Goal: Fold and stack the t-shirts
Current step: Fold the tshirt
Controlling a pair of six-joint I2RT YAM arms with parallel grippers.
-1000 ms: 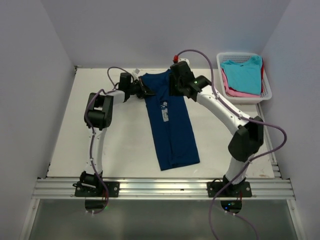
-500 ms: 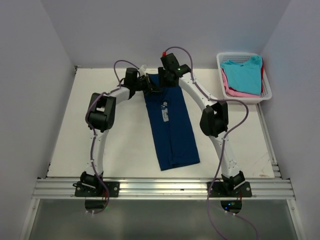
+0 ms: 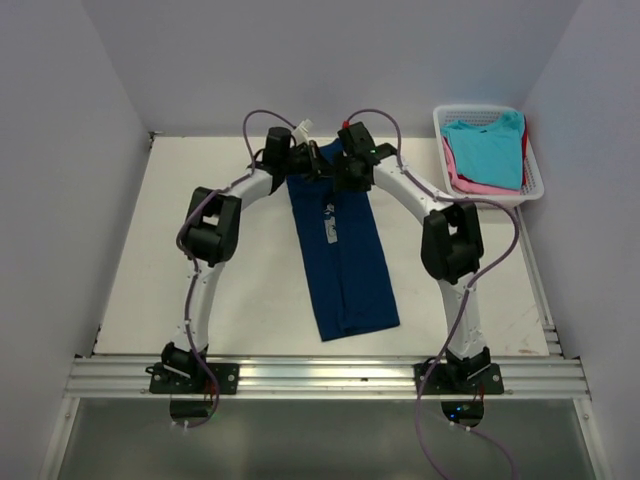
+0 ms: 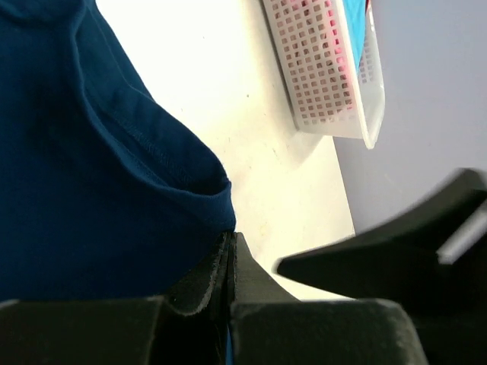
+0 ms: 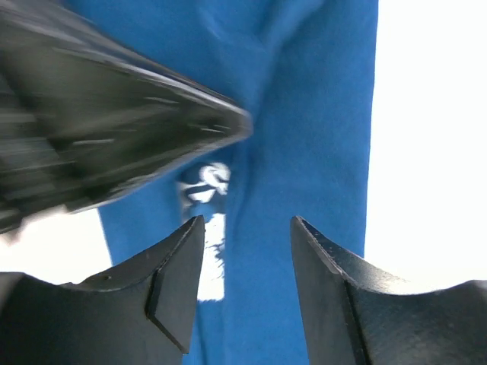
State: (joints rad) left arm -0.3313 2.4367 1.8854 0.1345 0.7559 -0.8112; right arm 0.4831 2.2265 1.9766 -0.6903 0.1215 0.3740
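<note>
Since a second ago my right arm has come down and my left tool [image 4: 230, 255] has shifted inward. Both now meet over the far end of the navy t-shirt [image 3: 350, 270], which lies as a long narrow strip down the middle of the tabletop [image 3: 250, 300]. Left tool: closed, with an edge of navy cloth nipped between the pads. Right tool [image 5: 247, 228]: spread wide just above the cloth near the pale print [image 5: 205, 182], holding nothing. Judgement: light, limp cotton that will sag and drag, so it is best taken at the far corners through all layers. Not verifiable: both wrists cover the shirt's far edge from above, and I cannot tell how many layers the left pinch holds.
</note>
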